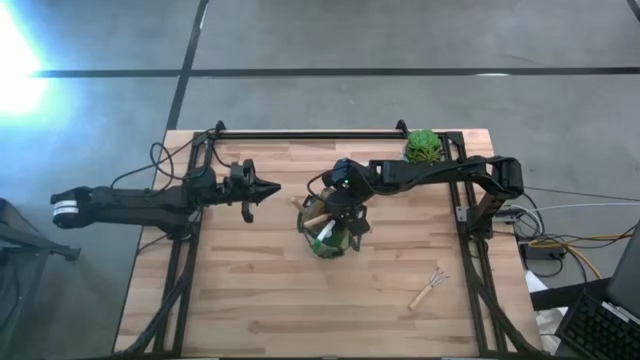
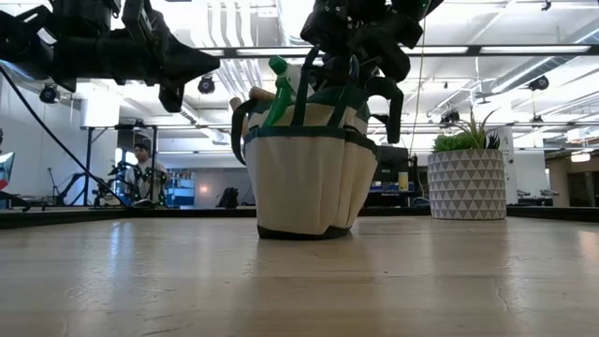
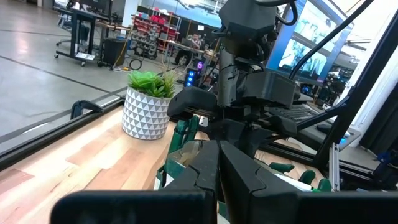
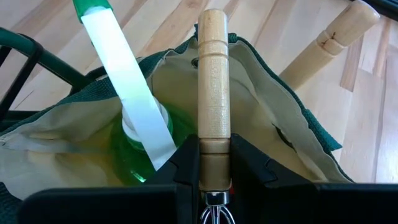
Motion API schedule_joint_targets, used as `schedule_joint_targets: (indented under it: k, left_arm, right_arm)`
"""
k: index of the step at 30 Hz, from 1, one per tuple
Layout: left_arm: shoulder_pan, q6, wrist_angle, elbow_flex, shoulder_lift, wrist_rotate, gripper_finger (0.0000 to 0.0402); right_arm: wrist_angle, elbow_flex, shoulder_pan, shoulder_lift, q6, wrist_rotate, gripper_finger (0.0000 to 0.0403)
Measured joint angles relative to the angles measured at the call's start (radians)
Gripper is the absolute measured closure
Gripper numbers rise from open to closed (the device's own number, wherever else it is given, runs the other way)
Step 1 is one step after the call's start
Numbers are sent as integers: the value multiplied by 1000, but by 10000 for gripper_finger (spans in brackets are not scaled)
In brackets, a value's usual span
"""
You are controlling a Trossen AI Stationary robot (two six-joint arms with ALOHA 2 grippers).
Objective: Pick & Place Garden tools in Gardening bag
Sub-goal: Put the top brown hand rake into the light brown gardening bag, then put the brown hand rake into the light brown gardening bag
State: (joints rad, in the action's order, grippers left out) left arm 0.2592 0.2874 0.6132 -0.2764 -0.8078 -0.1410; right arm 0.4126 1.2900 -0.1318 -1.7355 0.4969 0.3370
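I find the table [image 1: 250, 290] carrying the bag [image 1: 330, 232] near its middle, upright, mouth up, with bare wood on every side and no edge close by. A potted plant [image 1: 423, 146] stands at the far right corner, well apart, and plays no part. One fork [image 1: 428, 288] lies loose toward the near right corner, its long axis running diagonally, tines pointing to the far right; I judge it the next item to collect, and the right arm is the nearer to it. The right gripper [image 4: 214, 171] hangs directly over the bag mouth, its fingers pinching a wooden-handled tool [image 4: 213, 81] just where handle meets metal. The handle's long axis points away from the fingers and out to the left over the bag's rim, well tilted from the bag's own axis by my reading. Beside it inside the bag sits the spray bottle [image 4: 127, 124], leaning across the opening, and a second handle [image 4: 326, 43] stands at the bag's rim on the other side; the gap between them is narrow, so I judge the drop needs to stay straight. The left gripper [image 1: 262, 188] waits above the left half of the table, tips pressed together, holding nothing, aimed at the bag.
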Motion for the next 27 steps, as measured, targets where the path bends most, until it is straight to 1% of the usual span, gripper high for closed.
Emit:
schedule_joint_targets:
  k: [3, 6, 9, 13, 19, 27]
  left_arm:
    - [0, 0, 0, 0, 0, 0, 385]
    - [0, 0, 0, 0, 0, 0, 385]
    - [0, 0, 0, 0, 0, 0, 385]
    - [0, 0, 0, 0, 0, 0, 385]
    - [0, 0, 0, 0, 0, 0, 385]
    - [0, 0, -1, 0, 0, -4, 385]
  right_arm:
    - [0, 0, 0, 0, 0, 0, 350]
    - [-4, 0, 0, 0, -17, -2, 310]
    - [-5, 0, 0, 0, -32, -31, 269]
    - [-5, 3, 0, 0, -39, -50, 239]
    - [-3, 19, 1, 5, -50, -50, 230]
    - [16, 28, 16, 52, -57, -52, 246]
